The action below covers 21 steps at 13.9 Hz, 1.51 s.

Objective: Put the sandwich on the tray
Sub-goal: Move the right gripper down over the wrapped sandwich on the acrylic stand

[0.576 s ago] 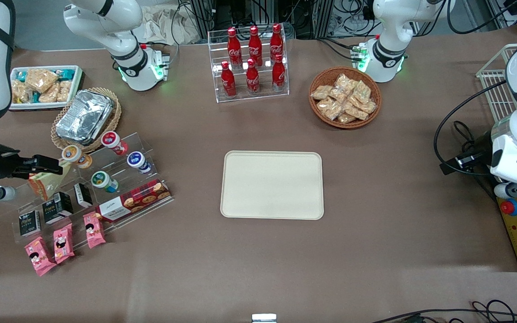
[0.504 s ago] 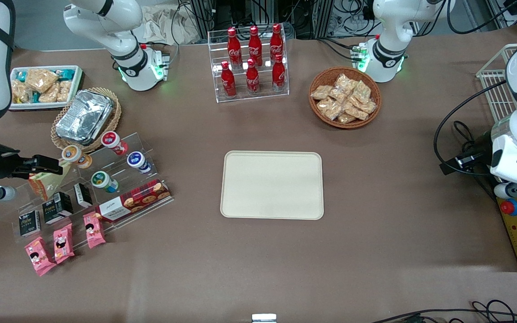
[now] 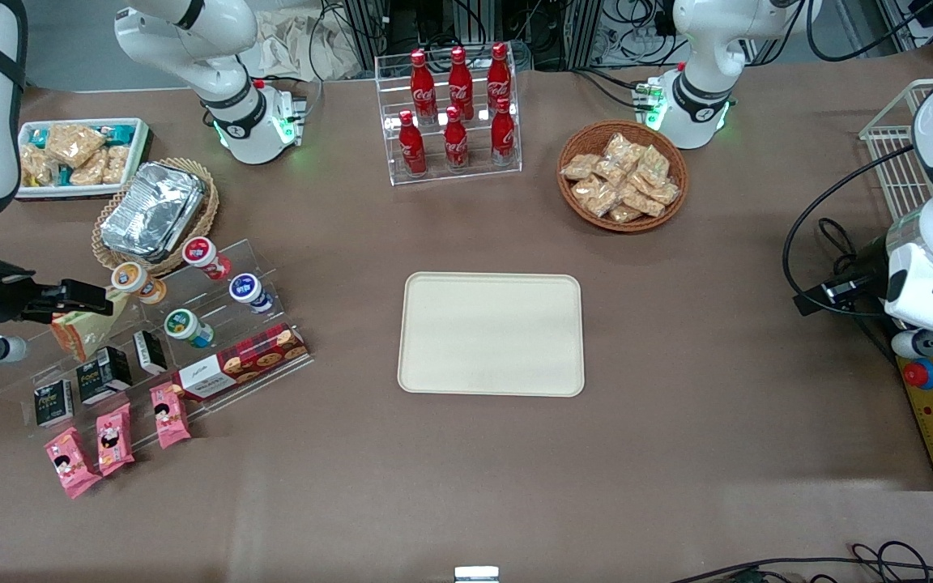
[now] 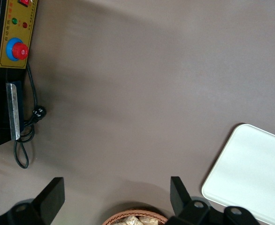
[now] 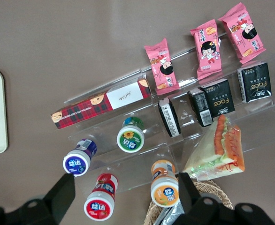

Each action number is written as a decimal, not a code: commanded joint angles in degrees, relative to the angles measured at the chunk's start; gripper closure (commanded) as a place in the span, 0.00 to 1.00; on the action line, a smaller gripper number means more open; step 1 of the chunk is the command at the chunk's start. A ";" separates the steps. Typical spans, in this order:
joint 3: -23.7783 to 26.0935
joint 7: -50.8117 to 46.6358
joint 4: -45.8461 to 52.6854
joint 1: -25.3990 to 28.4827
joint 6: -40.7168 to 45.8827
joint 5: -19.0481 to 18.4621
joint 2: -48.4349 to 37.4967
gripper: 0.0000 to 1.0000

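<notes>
end effector (image 3: 92, 298) spread, unmoved since earlier, high above sandwich (image 3: 78, 328) | tray (image 3: 491, 334) at 3 o'clock, bare

My gripper (image 3: 98, 298) hovers open above the wrapped sandwich (image 5: 217, 151) on the acrylic shelf; the cream tray (image 3: 491, 334) lies flat, well apart.

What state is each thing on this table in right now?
sandwich: wrapped, resting on the clear shelf, not gripped.
tray: flat, nothing on it.
gripper: jaws open, above the shelf beside the sandwich.
cola bottles: upright, capped, in their rack.
foil container: covered, in its basket.
</notes>
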<state>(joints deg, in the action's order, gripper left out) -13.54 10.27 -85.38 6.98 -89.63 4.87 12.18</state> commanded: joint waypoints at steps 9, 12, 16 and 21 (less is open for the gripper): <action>-4.74 -10.18 -7.84 -2.15 -2.80 -1.52 -6.01 0.02; -5.27 -13.96 -21.81 -3.72 -13.16 -4.26 -14.18 0.02; -5.27 -14.05 -30.27 -7.06 -21.27 -4.26 -14.47 0.02; -5.18 -14.23 -31.25 -7.07 -27.07 -4.00 -10.61 0.02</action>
<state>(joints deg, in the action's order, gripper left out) -19.19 -2.49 -116.18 -0.11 -114.13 2.02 0.89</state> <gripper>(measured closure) 0.018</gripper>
